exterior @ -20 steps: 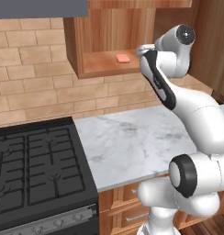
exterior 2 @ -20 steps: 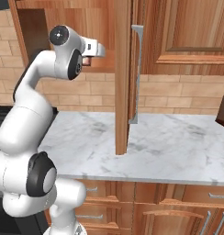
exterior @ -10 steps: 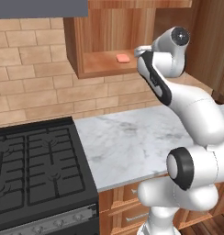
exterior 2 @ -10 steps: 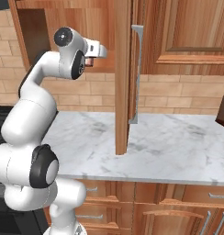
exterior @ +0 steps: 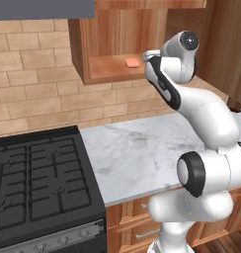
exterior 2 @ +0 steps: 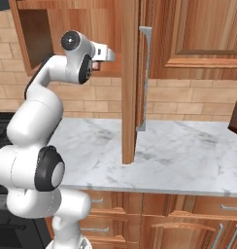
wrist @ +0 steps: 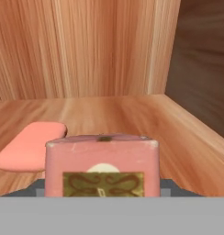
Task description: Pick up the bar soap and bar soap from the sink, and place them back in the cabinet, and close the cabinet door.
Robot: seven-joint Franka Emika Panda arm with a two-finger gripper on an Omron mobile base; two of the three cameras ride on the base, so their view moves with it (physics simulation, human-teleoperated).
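Hand view looks into the cabinet point(wrist: 109, 55): a salmon-pink bar soap point(wrist: 31, 144) lies flat on the plank floor toward the left, and a second, boxier pink bar soap with a gold-and-brown label point(wrist: 102, 170) sits at the bottom of the picture, right at the gripper point(wrist: 102, 186). Only slivers of the dark fingers show on either side of the labelled bar, so the gripper appears closed on it, though I cannot tell whether the bar already rests on the wood or hangs just above it.

From the left base view the hand reaches to the open cabinet's front edge, with the salmon bar point(exterior: 132, 63) inside on the shelf. The right base view shows the cabinet door point(exterior 2: 130, 82) swung out edge-on over the marble worktop point(exterior 2: 188, 155), wide open.

My judgement: the first soap is stored and the second is being placed. Next comes lowering it beside the salmon bar without knocking that one, letting go, backing the hand clear, then swinging the door shut.
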